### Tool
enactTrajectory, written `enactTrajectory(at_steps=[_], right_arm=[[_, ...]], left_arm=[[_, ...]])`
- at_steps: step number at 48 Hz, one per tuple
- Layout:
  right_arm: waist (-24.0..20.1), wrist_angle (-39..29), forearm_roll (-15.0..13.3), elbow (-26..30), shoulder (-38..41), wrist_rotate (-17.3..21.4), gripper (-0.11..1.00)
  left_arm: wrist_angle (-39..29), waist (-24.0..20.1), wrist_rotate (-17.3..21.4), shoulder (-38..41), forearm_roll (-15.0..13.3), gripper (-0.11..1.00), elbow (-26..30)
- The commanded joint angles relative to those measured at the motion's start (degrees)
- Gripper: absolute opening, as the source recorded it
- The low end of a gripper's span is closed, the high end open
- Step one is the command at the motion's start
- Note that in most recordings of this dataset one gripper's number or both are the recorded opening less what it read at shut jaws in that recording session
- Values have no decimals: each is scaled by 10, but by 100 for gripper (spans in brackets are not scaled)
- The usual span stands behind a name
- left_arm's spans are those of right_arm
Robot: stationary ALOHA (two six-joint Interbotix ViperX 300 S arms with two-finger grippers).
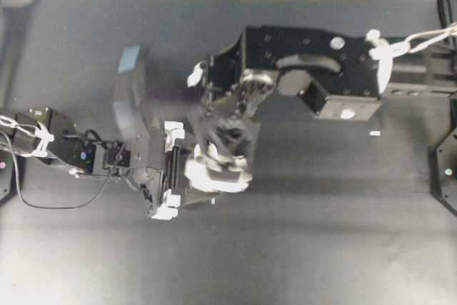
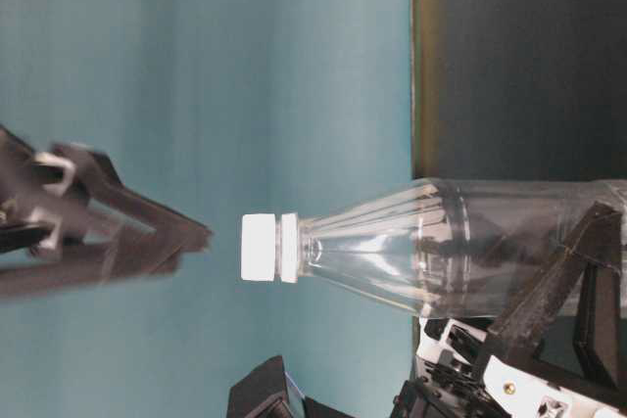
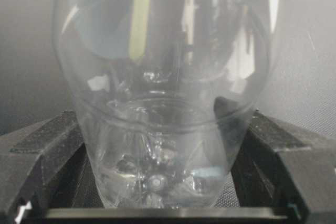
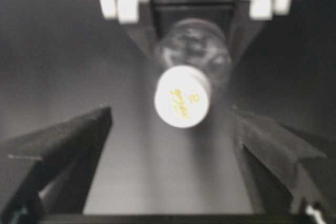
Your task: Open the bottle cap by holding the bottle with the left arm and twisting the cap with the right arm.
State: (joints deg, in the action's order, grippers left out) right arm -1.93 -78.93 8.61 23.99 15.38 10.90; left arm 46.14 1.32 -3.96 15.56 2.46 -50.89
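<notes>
Bottle [image 3: 163, 103] held upright on surface [image 1: 321, 248], clamped low by left claw [image 3: 157, 211]. Right claw [image 4: 170, 171] spread wide, clear of bottle cap [image 4: 182, 96]. Cap to be centred between fingers before closing, then twisted.

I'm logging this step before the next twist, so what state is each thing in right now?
bottle: upright, clamped low on its body by the left gripper.
bottle cap: on the bottle's neck, untouched by any finger.
left gripper: shut on the bottle, a finger on each side.
right gripper: open, directly above the cap, clear of it.
</notes>
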Motion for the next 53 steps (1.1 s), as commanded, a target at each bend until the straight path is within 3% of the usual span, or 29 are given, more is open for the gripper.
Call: enactTrajectory(at_steps=[1, 5, 11, 23, 53], right_arm=[[17, -13, -1, 34, -4, 113, 83], [22, -33, -2, 54, 6, 181, 83], [14, -47, -2, 70, 21, 205, 83], [4, -80, -2, 63, 54, 216, 83], [-3, -59, -12, 42, 69, 210, 81]], left_arm=[[1, -2, -1, -3, 1, 82, 5], [1, -1, -1, -3, 1, 82, 5], [1, -1, -1, -4, 1, 82, 4], [2, -2, -1, -4, 1, 82, 1], [1, -3, -1, -4, 1, 82, 2]])
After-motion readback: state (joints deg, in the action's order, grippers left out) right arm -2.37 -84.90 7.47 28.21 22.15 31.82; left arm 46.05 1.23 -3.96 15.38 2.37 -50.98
